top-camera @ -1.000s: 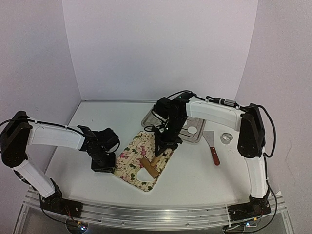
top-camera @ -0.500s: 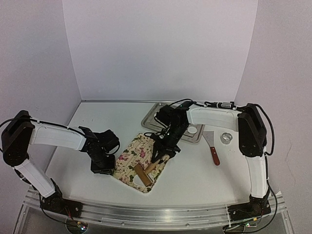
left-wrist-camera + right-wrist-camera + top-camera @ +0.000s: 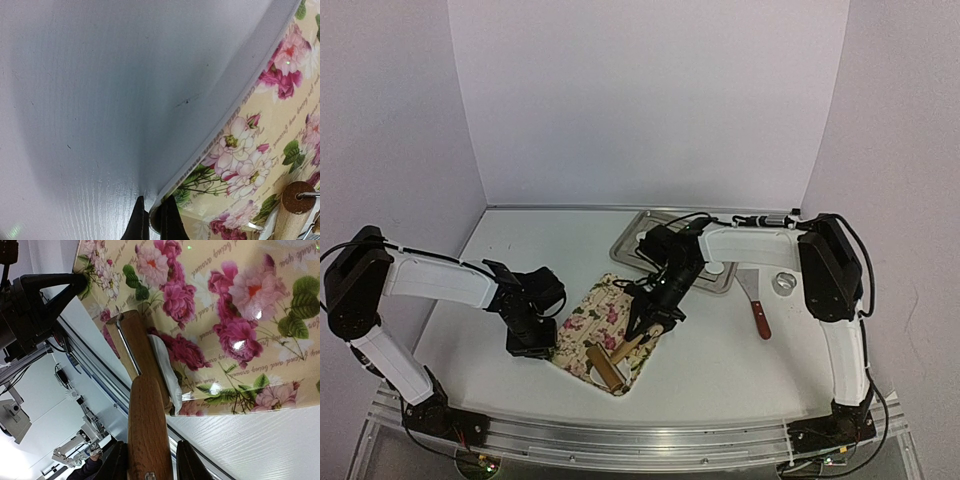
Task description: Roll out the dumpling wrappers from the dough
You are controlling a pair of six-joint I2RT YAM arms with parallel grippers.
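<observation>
A floral mat lies in front of the arms. A wooden rolling pin rests on its near corner, with one handle rising toward my right gripper. In the right wrist view the right gripper is shut on that handle. A thin white piece of dough lies against the roller. My left gripper is at the mat's left edge. In the left wrist view the left gripper pinches the mat's edge. I see small round wrappers.
A metal tray stands behind the mat, partly covered by my right arm. A red-handled spatula and a metal ring cutter lie to the right. The table's near metal rail runs just below the mat.
</observation>
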